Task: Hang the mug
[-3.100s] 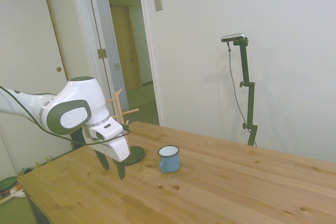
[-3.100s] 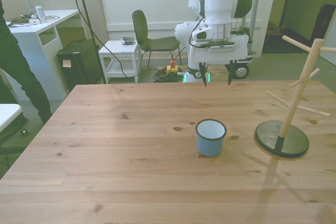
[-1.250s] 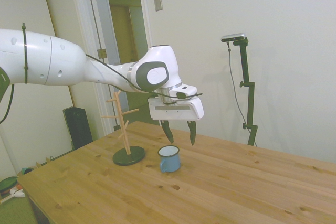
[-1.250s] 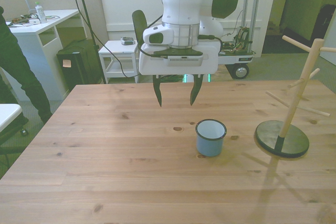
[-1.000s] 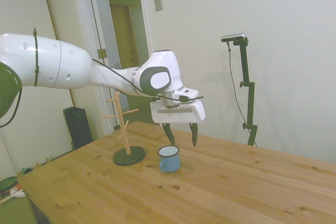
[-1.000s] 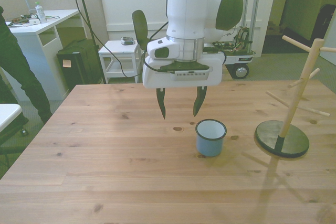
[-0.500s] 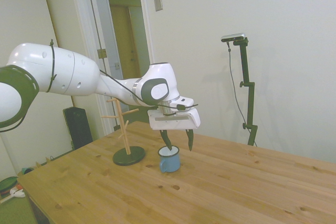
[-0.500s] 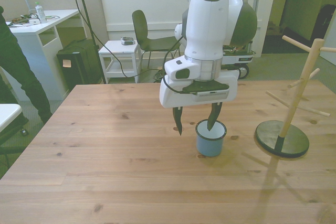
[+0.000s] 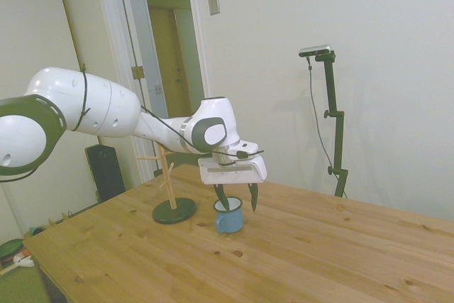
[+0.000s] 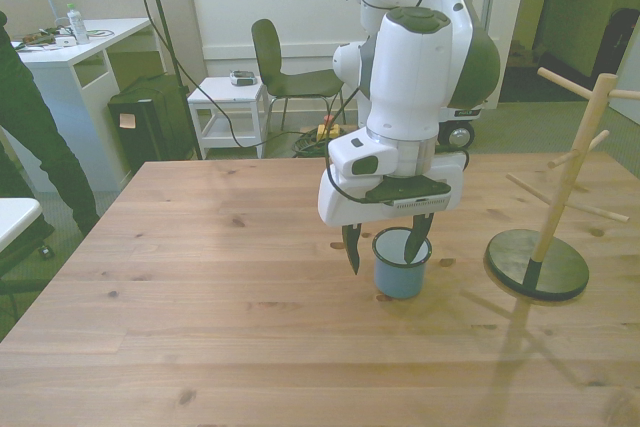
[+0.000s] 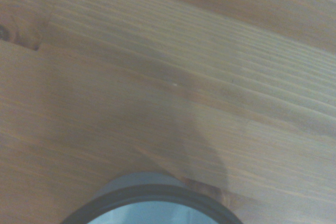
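The tool (image 10: 385, 248) hangs spread apart over the mug (image 10: 401, 269) — one finger inside the rim, one outside, seemingly to pinch its wall — while the mug stands upright on the desk (image 10: 200, 287), near the wooden rack (image 10: 560, 217).

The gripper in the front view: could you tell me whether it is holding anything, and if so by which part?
Nothing is held. The gripper is open, straddling the mug's rim.

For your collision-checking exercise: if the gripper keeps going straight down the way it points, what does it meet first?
Probably the mug: the open gripper hangs over its rim, one finger seemingly inside, one outside. Otherwise the table; depth is unclear.
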Controlling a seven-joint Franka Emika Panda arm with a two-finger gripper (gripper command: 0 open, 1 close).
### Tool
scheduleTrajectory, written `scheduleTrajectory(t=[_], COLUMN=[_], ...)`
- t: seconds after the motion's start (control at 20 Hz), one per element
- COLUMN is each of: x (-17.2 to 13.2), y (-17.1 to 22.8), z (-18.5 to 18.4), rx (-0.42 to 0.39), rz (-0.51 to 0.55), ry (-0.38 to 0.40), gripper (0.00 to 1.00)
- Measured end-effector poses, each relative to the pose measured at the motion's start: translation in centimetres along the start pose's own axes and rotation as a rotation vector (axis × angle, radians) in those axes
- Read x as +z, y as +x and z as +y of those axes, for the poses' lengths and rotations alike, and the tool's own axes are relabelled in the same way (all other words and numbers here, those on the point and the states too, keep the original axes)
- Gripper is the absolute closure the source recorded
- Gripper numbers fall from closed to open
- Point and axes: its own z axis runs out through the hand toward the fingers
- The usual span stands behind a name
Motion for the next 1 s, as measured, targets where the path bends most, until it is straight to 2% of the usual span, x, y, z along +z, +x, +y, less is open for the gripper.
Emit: scheduleTrajectory(t=[0.3,1.0], x=[1.0,0.7], y=[-0.2,-0.7], z=[0.5,1.3], rx=[0.006,0.013], rz=[0.008,0.014], ry=[0.001,0.005], gripper=[1.00,1.00])
